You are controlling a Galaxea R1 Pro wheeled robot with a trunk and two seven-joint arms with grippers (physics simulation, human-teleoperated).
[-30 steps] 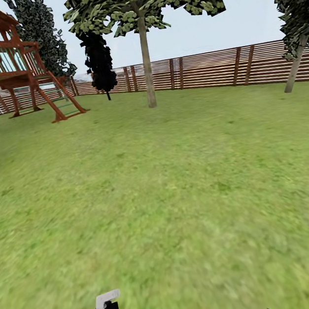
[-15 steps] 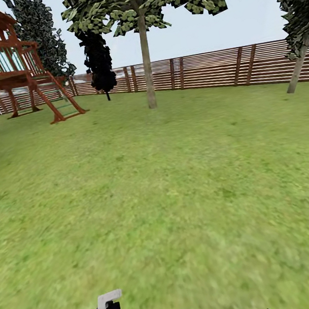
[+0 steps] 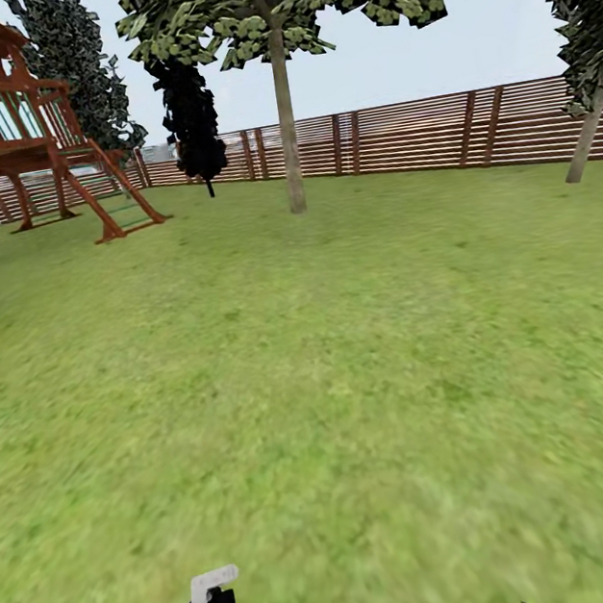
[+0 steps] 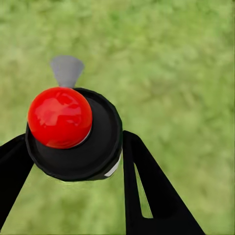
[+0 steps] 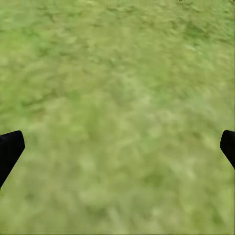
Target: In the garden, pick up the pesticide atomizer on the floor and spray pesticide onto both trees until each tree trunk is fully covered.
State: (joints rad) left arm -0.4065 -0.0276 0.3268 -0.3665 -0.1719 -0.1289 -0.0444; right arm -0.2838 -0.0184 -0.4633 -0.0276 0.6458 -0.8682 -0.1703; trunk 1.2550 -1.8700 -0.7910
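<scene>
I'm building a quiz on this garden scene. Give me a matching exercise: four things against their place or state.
Things:
1 pesticide atomizer
2 right gripper
3 play tower
4 fence

Places or states:
a open over grass
b along the lawn's far edge
c clamped in the left gripper
d at far left, near the fence

Pairs: 1-c, 2-a, 3-d, 4-b

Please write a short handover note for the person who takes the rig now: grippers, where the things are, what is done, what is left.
Left gripper: jaws shut on the pesticide atomizer, low over the lawn.
Right gripper: jaws wide open, empty, above grass.
Trees: one trunk straight ahead near the fence, another trunk leaning at far right.
Done: atomizer picked up.
Left: no white specks visible on either trunk, so probably both need spraying.
</scene>
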